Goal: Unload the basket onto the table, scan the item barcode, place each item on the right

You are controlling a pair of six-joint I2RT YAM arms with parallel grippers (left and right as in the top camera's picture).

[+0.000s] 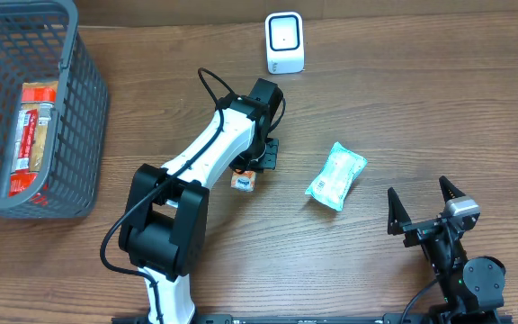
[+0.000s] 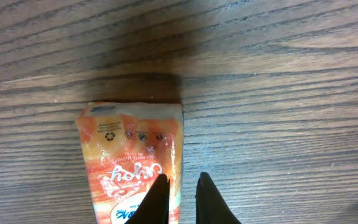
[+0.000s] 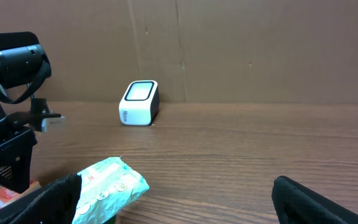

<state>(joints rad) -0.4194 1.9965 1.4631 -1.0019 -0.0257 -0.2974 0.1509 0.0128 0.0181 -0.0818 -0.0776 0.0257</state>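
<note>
An orange snack packet [image 2: 129, 162] lies flat on the wooden table, and it also shows as a small orange patch [image 1: 244, 181] in the overhead view. My left gripper [image 2: 180, 176] hangs right over it, shut to a narrow slit. One fingertip is over the packet's right edge and the other is over bare wood. A teal packet [image 1: 336, 176] lies to the right, mid-table. The white scanner [image 1: 284, 42] stands at the back. My right gripper [image 1: 418, 189] is wide open near the front, holding nothing, with the teal packet [image 3: 107, 186] by its left finger.
A grey plastic basket [image 1: 84, 81] stands at the far left with a red and orange package [image 1: 34, 135] inside. The left arm [image 1: 209, 148] stretches diagonally across the middle. A brown cardboard wall [image 3: 260, 50] backs the table behind the scanner [image 3: 138, 102].
</note>
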